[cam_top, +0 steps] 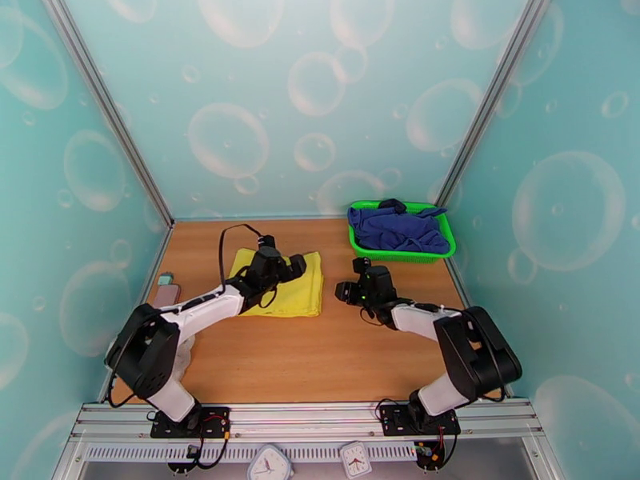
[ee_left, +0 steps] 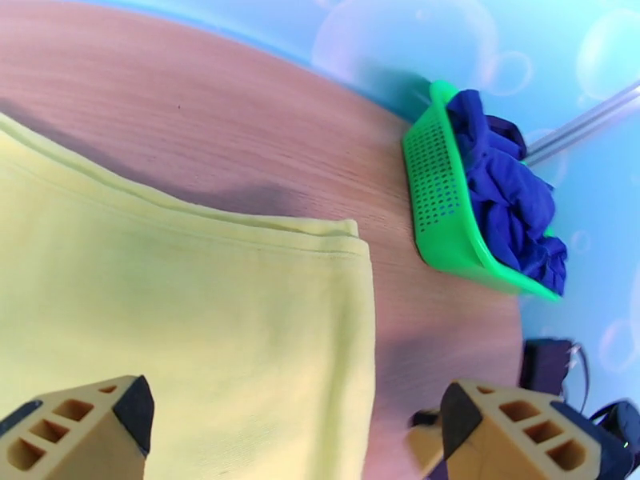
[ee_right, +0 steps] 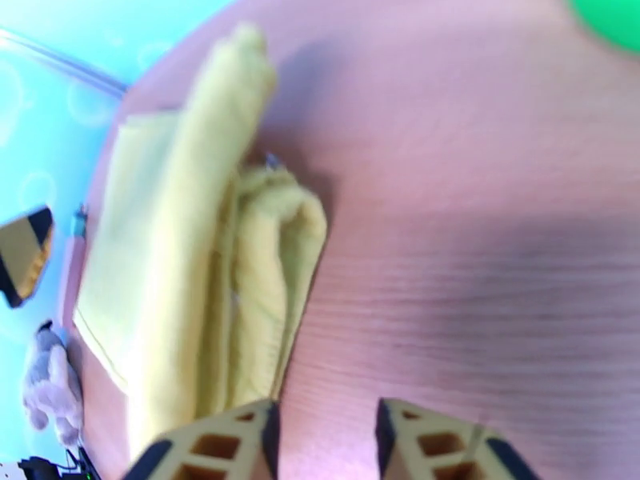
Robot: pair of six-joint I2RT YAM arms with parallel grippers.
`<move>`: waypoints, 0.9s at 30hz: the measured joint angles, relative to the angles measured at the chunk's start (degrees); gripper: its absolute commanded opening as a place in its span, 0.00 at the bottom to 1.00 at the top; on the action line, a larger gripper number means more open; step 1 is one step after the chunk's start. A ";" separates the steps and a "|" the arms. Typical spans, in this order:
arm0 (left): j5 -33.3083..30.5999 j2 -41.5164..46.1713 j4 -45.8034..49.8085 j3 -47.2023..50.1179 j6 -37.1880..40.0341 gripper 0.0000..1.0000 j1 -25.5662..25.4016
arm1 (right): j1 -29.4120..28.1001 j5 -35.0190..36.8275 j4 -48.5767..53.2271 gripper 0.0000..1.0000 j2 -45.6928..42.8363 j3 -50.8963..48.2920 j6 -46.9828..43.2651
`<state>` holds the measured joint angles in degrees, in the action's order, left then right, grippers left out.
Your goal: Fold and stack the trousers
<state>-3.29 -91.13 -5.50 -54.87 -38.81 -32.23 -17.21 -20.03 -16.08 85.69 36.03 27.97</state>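
The left arm [cam_top: 200, 310] stretches forward and rightward, its jaws spread wide and empty over the folded trousers [cam_top: 302, 296] lying on the table [cam_top: 320, 358]. The right arm [cam_top: 420, 318] bends leftward, its jaws parted and empty, near the trousers' right edge.

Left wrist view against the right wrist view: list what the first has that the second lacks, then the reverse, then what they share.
Left wrist view: the dark blue garment piled in the green basket. Right wrist view: the small grey-white plush toy past the trousers. Shared: the folded yellow trousers, the wooden table, and the basket, a mere green corner in the right wrist view.
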 measured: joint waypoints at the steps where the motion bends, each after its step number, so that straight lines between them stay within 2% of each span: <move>1: 1.75 1.33 -1.75 2.40 1.36 1.00 2.10 | -0.61 -0.02 -0.04 0.48 -1.42 0.48 0.00; 6: 10.80 3.23 -9.68 10.73 6.93 0.99 13.90 | -5.99 -2.29 1.36 0.50 1.49 10.97 0.24; 9: 16.15 0.07 -15.21 10.32 8.57 0.99 19.10 | -8.59 -4.55 -0.66 0.48 8.11 19.43 1.64; 12: 21.40 -6.97 -21.64 6.03 8.81 0.99 22.29 | -9.53 -6.91 -4.92 0.47 17.22 26.75 4.46; 18: 27.43 -20.04 -30.34 -2.08 4.87 0.99 25.77 | -9.25 -6.75 -7.69 0.46 29.16 30.29 9.25; 22: 27.26 -24.55 -31.43 -2.51 2.89 0.99 26.45 | -8.74 -4.52 -8.46 0.46 29.90 28.28 10.51; 27: 26.01 -25.77 -32.57 -1.40 2.56 1.00 26.47 | -8.13 -2.58 -9.90 0.46 29.88 25.77 10.62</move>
<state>22.72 -116.90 -38.06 -56.27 -36.25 -5.76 -25.34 -22.61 -25.98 115.57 61.80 38.59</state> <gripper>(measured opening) 0.993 0.459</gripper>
